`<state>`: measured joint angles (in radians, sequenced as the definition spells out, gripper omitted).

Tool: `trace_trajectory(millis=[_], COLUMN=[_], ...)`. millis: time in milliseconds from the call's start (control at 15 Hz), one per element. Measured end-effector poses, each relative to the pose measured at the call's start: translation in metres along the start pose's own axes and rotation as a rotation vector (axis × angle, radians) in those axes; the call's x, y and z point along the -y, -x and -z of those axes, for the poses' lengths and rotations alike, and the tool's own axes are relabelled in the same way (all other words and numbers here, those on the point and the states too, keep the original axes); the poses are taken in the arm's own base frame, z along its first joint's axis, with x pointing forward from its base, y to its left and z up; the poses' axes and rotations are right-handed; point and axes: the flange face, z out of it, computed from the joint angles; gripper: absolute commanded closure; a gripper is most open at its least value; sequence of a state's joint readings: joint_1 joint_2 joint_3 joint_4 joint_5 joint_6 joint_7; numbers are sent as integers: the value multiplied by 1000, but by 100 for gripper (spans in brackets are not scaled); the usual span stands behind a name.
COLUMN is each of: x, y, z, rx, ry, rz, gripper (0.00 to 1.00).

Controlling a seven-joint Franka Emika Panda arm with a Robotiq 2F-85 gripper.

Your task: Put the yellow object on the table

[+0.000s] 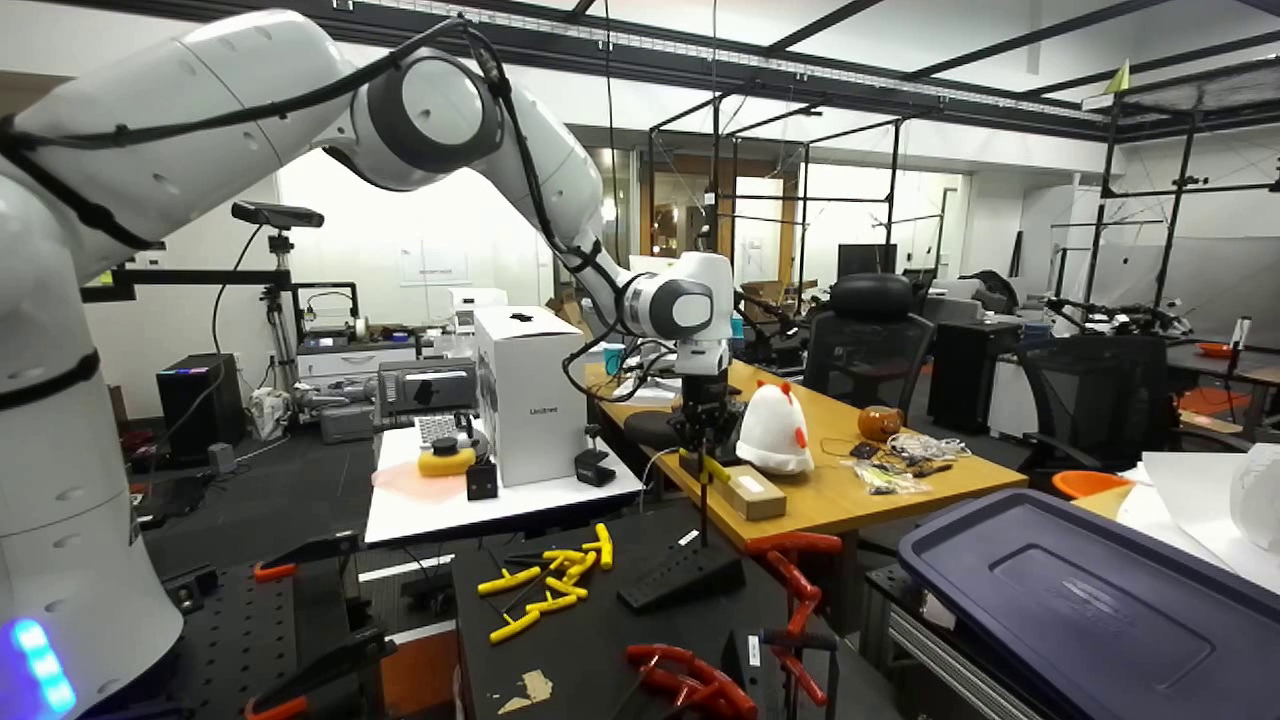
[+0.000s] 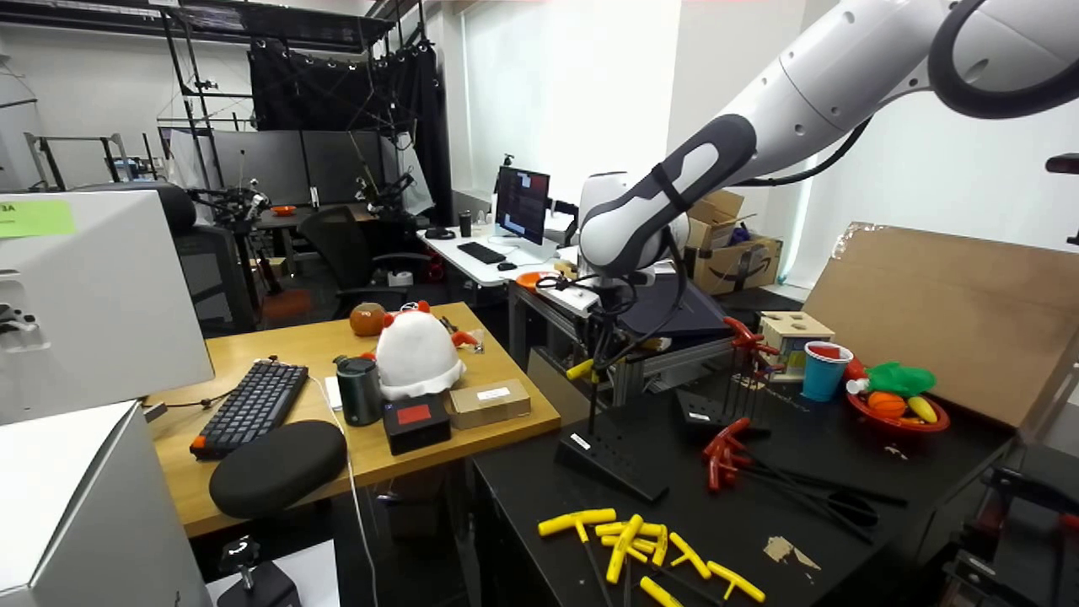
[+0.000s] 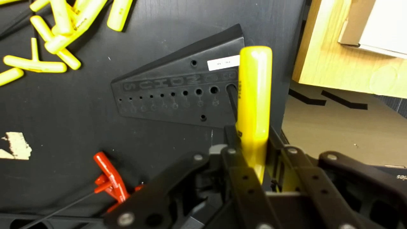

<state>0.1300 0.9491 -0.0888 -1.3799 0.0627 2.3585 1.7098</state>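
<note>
A T-handle hex key with a yellow handle (image 3: 254, 95) stands upright. Its handle also shows in both exterior views (image 1: 717, 470) (image 2: 580, 369). Its dark shaft reaches down into the largest hole at the end of a sloped black stand (image 3: 171, 105), which shows in both exterior views too (image 1: 680, 582) (image 2: 609, 465). The stand rests on the black table (image 1: 590, 660). My gripper (image 3: 252, 135) is above the stand with a finger on each side of the yellow handle, shut on it. The shaft's lower tip is hidden in the stand.
Several loose yellow T-handle keys (image 2: 625, 544) lie beside the stand. Red T-handle keys (image 2: 725, 455) lie on its other side. A wooden table (image 1: 860, 505) with a small cardboard box (image 1: 752, 495) adjoins. A red bowl of toys (image 2: 902, 424) and a cup (image 2: 824, 373) stand farther along.
</note>
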Motion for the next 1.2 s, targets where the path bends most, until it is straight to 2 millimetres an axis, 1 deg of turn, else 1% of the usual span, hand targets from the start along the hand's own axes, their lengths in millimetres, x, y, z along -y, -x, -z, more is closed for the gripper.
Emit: trace_trajectory(millis=[667, 1200], x=[2, -1], y=[12, 23], z=[19, 33], rx=[-14, -33], ry=[-19, -3], rz=[28, 55], gripper=[94, 94])
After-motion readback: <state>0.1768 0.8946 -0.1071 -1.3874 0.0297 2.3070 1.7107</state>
